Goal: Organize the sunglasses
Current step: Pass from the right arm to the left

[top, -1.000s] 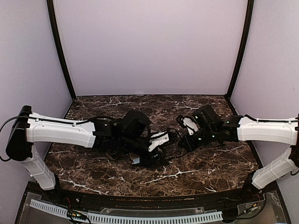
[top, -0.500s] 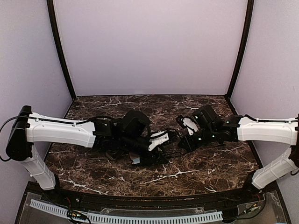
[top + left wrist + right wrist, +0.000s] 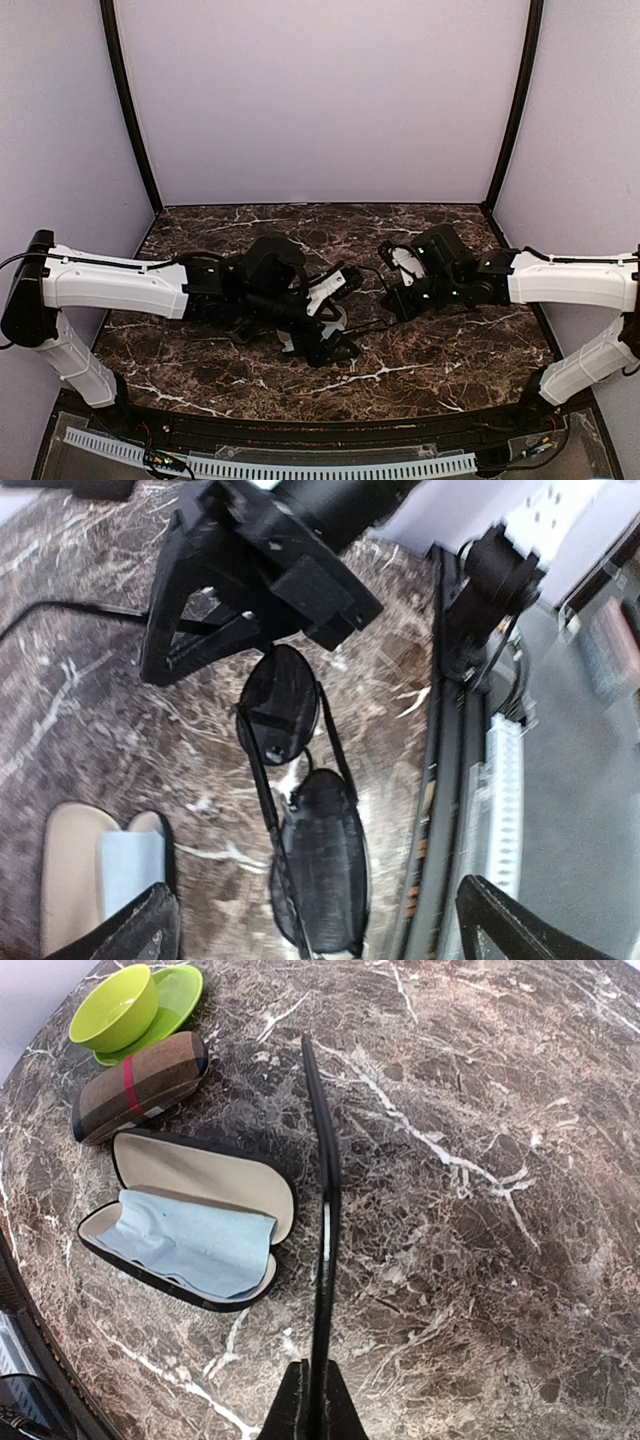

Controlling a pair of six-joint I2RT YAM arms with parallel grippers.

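Note:
A pair of sunglasses (image 3: 315,860) with dark lenses and a thin black frame hangs just above the marble table. My right gripper (image 3: 318,1365) is shut on it; in the right wrist view the sunglasses (image 3: 322,1190) appear edge-on as a thin black line running up from the fingertips. The left wrist view shows the right gripper (image 3: 260,570) at the upper lens. My left gripper (image 3: 325,925) is open wide, one finger on each side of the lower lens and touching neither. In the top view both the left gripper (image 3: 343,312) and the right gripper (image 3: 393,300) meet at mid-table.
An open case (image 3: 250,1175) with a light blue cloth (image 3: 190,1235) lies left of the glasses. Behind it lie a closed brown striped case (image 3: 140,1085) and a green bowl (image 3: 115,1005) on a green plate. The table's front edge (image 3: 440,780) is close to the left gripper.
The left gripper has opened wide, letting go of the sunglasses, and the left arm has drawn back slightly to the left. The right gripper stays shut and still.

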